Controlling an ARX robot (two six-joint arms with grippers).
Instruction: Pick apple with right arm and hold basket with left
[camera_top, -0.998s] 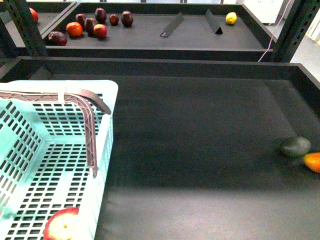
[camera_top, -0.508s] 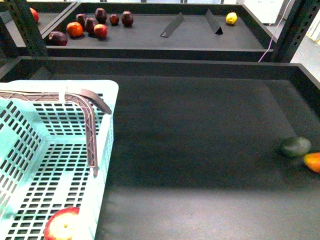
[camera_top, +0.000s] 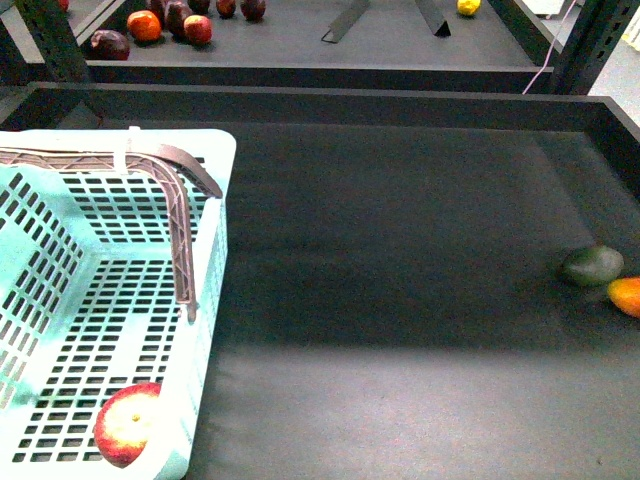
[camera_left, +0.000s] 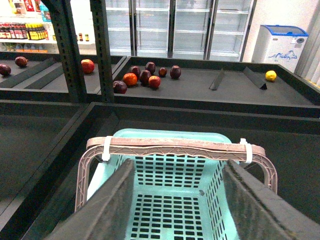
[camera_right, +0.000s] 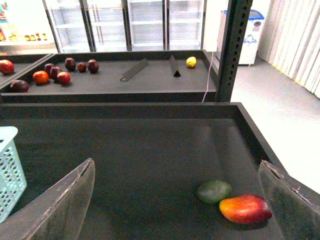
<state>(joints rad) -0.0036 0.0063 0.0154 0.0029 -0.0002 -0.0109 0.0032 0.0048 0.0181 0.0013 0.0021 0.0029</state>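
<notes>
The red and yellow apple (camera_top: 128, 424) lies on the floor of the light aqua basket (camera_top: 214, 262), in its near right corner, seen in the front view. The brown handle (camera_top: 181, 232) rests folded over the basket's rim. My left gripper (camera_left: 180, 170) is open, its fingers spread above the basket (camera_left: 165, 134), in front of the handle (camera_left: 175, 148); the apple is hidden in that view. My right gripper (camera_right: 176, 165) is open and empty above the dark shelf; a corner of the basket (camera_right: 9, 170) shows at the side. Neither arm shows in the front view.
A dark green fruit (camera_top: 591, 265) and an orange-red fruit (camera_top: 625, 295) lie at the shelf's right edge; both also show in the right wrist view (camera_right: 214, 191) (camera_right: 245, 208). The upper shelf holds several red and dark fruits (camera_top: 145, 24) and a yellow one (camera_top: 466, 7). Black uprights (camera_right: 231, 47) flank the shelves.
The whole scene has slid upward in the front view. More of the apple and the basket's near corner now shows. The apple and the fruits lie where they were.
</notes>
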